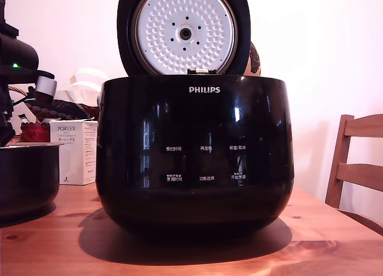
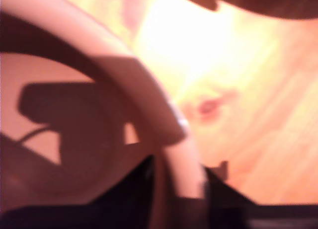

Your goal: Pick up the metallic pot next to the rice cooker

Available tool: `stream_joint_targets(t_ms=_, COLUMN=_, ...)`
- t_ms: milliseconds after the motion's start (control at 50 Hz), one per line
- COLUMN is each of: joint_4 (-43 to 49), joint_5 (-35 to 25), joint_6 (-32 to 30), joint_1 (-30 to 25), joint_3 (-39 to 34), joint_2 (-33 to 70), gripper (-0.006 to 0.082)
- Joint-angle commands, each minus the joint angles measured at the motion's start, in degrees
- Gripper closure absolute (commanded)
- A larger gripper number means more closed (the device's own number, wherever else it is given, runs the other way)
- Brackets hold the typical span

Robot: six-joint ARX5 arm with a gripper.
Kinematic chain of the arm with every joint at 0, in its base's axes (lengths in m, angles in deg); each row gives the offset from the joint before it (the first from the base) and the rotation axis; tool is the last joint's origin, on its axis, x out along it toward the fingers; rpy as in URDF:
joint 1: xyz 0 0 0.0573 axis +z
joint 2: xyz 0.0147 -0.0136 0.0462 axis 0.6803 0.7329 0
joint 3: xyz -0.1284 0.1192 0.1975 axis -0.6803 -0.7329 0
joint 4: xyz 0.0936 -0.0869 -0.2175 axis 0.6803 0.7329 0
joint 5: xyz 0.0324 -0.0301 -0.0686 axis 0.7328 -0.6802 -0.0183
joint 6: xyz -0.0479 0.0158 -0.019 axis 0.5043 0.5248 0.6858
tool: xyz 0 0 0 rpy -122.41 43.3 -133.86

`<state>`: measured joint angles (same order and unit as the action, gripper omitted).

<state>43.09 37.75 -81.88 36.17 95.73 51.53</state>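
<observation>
- Black and glossy, the rice cooker (image 1: 194,153) fills the middle of the exterior view, marked PHILIPS with white button labels on its front.
- Its round lid (image 1: 184,32) stands open and upright behind the body, showing a dimpled silver-white inner plate.
- It sits on a wooden table (image 1: 251,258), which shows knots and a dark shadow under the cooker.
- At the exterior view's left edge stands the metallic pot (image 1: 27,177), dark with a thin pale rim, cut off by the frame. It rests on the table beside the cooker, with a gap between them.
- The arm (image 1: 18,63) hangs above the pot at that same left edge: dark parts, a small green light and a white collar. Its lower end is cut off by the frame.
- In the wrist view the picture is blurred. The pot's pale rim (image 2: 144,100) curves across it, and the rim runs down between the two dark fingers (image 2: 136,196) of the gripper (image 2: 179,189), one finger inside the pot and one outside.
- The fingers sit close on either side of the rim, but the blur hides whether they press on it, so I cannot tell if the gripper is pinching or only straddling.
- The pot's inside shows a dark shadow of the arm; outside the rim lies bright wood.
- Behind the pot in the exterior view stand a white box (image 1: 75,151) printed PORLEX and a small red thing (image 1: 35,132).
- A wooden chair (image 1: 356,165) stands at the exterior view's right, past the table edge.
</observation>
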Motion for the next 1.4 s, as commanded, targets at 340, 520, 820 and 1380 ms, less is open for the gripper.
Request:
stream_joint_targets(t_ms=340, joint_4=4.52, joint_5=-0.74, joint_6=1.42, joint_1=-0.17, joint_3=0.11, joint_2=0.85, gripper=0.0791)
stream_joint_targets(t_ms=520, joint_4=5.35, joint_5=2.34, joint_6=1.46, joint_1=-0.61, joint_3=0.13, joint_2=-0.70, gripper=0.0791)
stream_joint_targets(t_ms=820, joint_4=4.90, joint_5=6.54, joint_6=1.46, joint_1=-2.03, joint_3=0.13, joint_2=-7.82, gripper=0.0791)
stream_joint_targets(t_ms=1380, joint_4=13.75, joint_5=11.37, joint_6=2.49, joint_1=-7.63, joint_3=0.13, joint_2=-22.71, gripper=0.0791)
